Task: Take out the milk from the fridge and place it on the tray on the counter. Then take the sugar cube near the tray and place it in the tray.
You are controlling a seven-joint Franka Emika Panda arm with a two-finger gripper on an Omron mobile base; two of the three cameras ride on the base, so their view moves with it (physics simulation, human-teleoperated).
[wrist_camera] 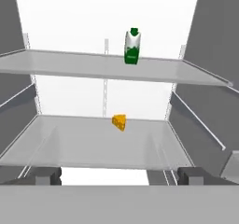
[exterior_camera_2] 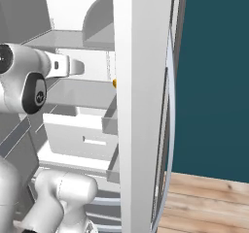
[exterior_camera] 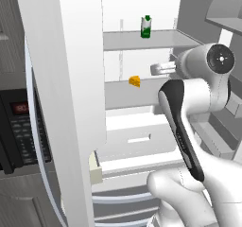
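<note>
- Jaws (wrist_camera: 119,175) stand apart and empty, just at the front of the open fridge (exterior_camera: 66,103).
- Cheese wedge (wrist_camera: 119,122) sits on the lower shelf, directly in line; a level reach risks taking it instead.
- Milk (wrist_camera: 132,46) stands upright on the upper shelf (wrist_camera: 93,68), far back; a rising hand could clip that shelf's edge or topple it.

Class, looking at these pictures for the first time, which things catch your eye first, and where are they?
The green-and-white milk stands upright on the upper shelf of the open fridge. A yellow cheese wedge lies on the shelf below it. The white arm reaches toward the shelves, its pincer open and empty.
</note>
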